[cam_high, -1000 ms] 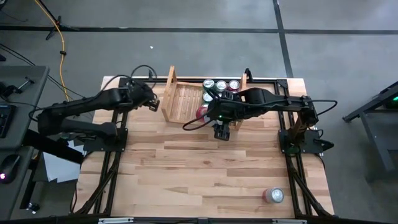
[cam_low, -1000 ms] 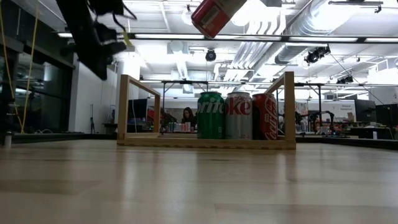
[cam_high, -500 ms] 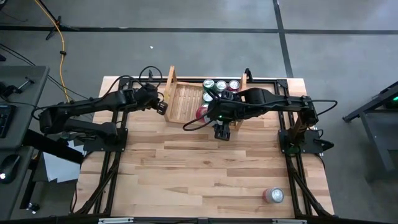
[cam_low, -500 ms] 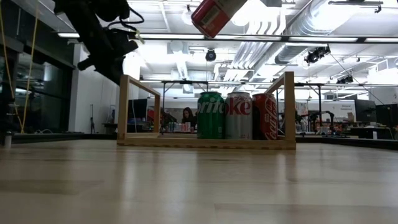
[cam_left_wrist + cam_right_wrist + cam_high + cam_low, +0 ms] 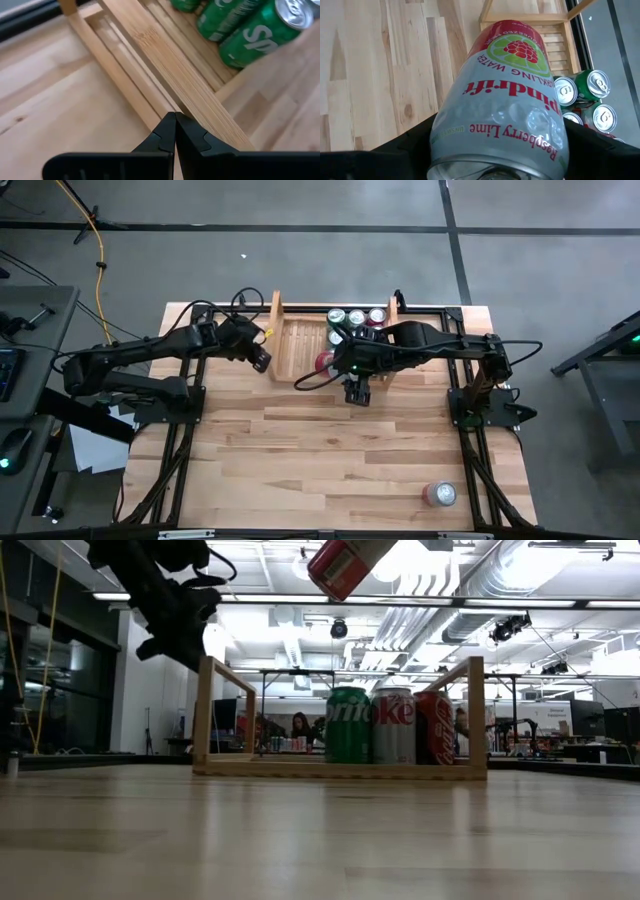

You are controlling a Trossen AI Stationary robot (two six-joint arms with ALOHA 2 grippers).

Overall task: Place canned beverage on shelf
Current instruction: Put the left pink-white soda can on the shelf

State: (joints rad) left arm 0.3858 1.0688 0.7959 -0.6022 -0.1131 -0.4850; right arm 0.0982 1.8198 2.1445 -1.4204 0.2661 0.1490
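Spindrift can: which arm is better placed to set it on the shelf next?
Right. Its tool already holds the Spindrift can raised over the shelf, beside the cans standing there. The left tool is shut and empty, pressed at the shelf's left side board.

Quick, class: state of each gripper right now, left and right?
Left gripper: shut, holding nothing, at the shelf's left side board.
Right gripper: shut on the raspberry lime sparkling water can, above the shelf.
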